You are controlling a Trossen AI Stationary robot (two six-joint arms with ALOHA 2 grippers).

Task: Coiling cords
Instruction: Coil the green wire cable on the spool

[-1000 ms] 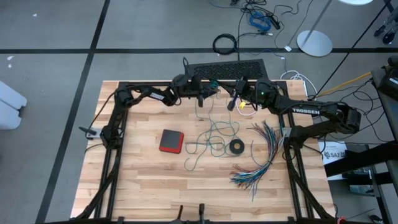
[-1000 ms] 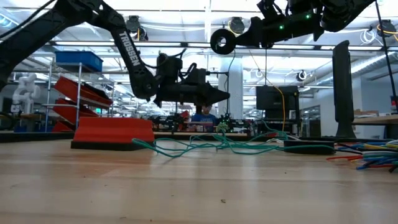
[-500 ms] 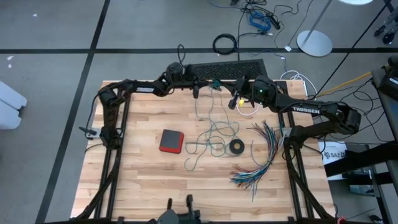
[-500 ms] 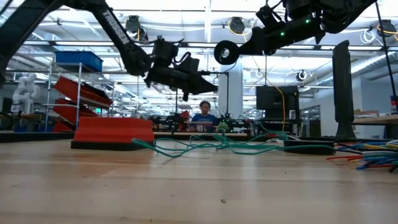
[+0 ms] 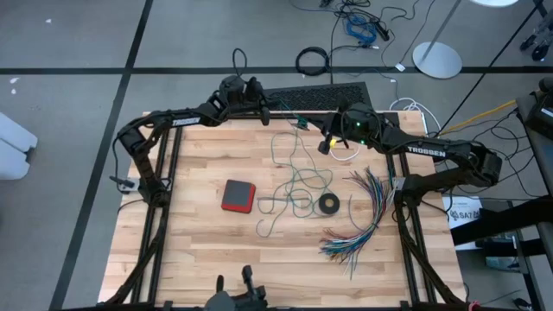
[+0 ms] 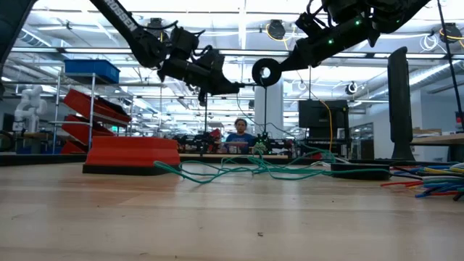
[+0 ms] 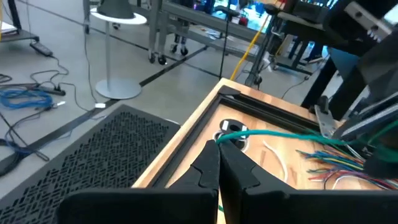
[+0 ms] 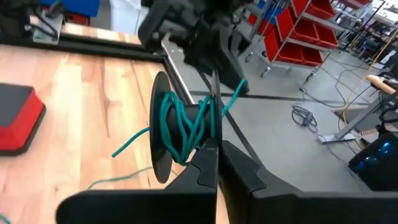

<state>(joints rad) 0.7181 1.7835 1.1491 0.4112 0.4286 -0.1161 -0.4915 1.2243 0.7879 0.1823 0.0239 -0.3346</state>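
Note:
The teal cord is partly wound on a black spool (image 8: 180,130), which my right gripper (image 8: 214,152) holds over the table's far middle. From the spool the cord (image 7: 273,134) runs to my left gripper (image 7: 217,144), shut on it above the far edge. The rest of the teal cord (image 5: 298,183) lies in loose loops on the table. The white cord (image 5: 346,157) lies under the right gripper, beside its small round piece (image 7: 231,127). My left gripper pinches the teal cord (image 7: 225,138) between its two fingertips, a single strand. The fingers point nearly level, toward the right arm. The cord runs on almost straight to the spool, clear of the table. My right gripper is shut on the spool at its near flange (image 8: 214,134). The wound cord and the fingers hide the exact place. The fingers come nearly level, and the spool is lifted clear with its axis roughly level (image 6: 267,71). A short cord end (image 8: 127,148) sticks out from it.
A red box (image 5: 238,195) lies left of the teal loops. A black tape ring (image 5: 328,204) and a fan of multicoloured wires (image 5: 363,216) lie to the right. A dark perforated mat (image 5: 315,93) lies past the far edge. The near half of the table is bare wood.
My left gripper has risen and drawn back toward the table's far left, staying shut on the teal cord, which has come up with it. My right gripper has tipped a little, and the spool now sits slightly lower. The loops on the table lie as they did before.

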